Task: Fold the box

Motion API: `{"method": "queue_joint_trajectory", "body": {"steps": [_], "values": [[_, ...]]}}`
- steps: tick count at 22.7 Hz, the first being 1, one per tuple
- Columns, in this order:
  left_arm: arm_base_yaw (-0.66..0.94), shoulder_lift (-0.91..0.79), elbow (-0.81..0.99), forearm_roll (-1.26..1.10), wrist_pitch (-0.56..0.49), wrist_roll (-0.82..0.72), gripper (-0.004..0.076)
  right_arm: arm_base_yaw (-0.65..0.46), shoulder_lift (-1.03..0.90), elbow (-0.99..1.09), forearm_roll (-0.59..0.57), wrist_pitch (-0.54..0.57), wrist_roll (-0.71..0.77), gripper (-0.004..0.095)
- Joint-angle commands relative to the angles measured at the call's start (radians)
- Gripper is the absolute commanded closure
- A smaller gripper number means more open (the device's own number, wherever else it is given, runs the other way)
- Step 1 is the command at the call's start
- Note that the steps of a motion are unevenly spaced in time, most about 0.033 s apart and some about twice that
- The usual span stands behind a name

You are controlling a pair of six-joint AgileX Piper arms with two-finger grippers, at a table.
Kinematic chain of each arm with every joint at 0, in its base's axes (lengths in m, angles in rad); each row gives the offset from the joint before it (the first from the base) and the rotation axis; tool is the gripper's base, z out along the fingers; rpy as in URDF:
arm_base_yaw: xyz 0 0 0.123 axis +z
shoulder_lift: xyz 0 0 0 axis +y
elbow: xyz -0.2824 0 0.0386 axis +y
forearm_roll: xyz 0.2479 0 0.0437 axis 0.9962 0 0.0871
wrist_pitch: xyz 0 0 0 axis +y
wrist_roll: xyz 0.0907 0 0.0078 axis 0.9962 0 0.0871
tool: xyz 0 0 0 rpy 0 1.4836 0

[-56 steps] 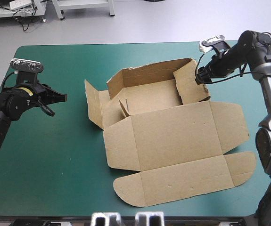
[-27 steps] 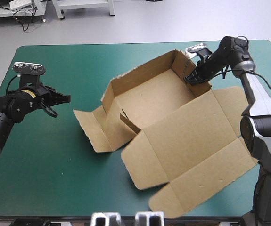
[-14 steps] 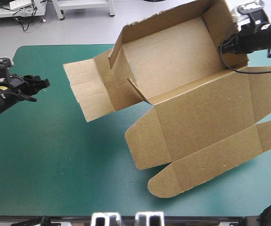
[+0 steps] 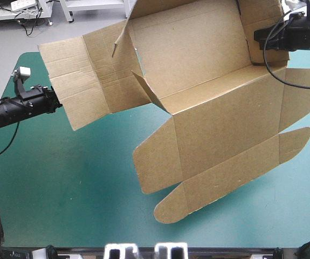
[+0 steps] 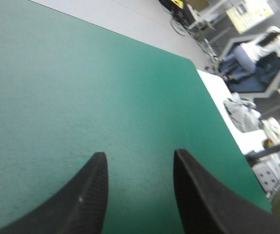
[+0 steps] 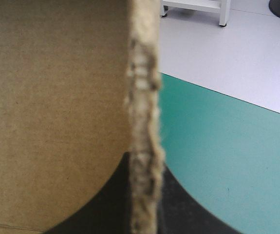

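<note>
Right gripper (image 4: 258,38) pinches one wall of the airborne box (image 4: 208,124), left gripper (image 5: 140,161) spread and empty; the single-edge hold risks slip or tear.

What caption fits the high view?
Right fingers hold the brown box aloft over the teal-green table; left fingers open, empty.
</note>
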Motion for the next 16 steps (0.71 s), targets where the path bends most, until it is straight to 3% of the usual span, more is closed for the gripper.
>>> {"method": "queue_joint_trajectory", "body": {"steps": [1,6,11,16], "values": [[-0.080,-0.020,-0.026,-0.117,0.081,0.049,0.0403,-0.006,-0.049,-0.028,0.072,0.013,0.002,0.0932],[-0.218,-0.020,-0.044,-0.262,0.145,0.118,0.0403,0.014,-0.043,-0.019,0.026,0.013,0.004,0.0932],[-0.314,-0.022,-0.108,-0.241,0.158,0.096,0.0403,0.093,-0.008,0.005,-0.148,0.009,0.042,0.0932],[-0.373,-0.022,-0.169,-0.202,0.158,0.013,0.0402,0.183,0.040,0.053,-0.234,-0.138,0.070,0.0932]]}}
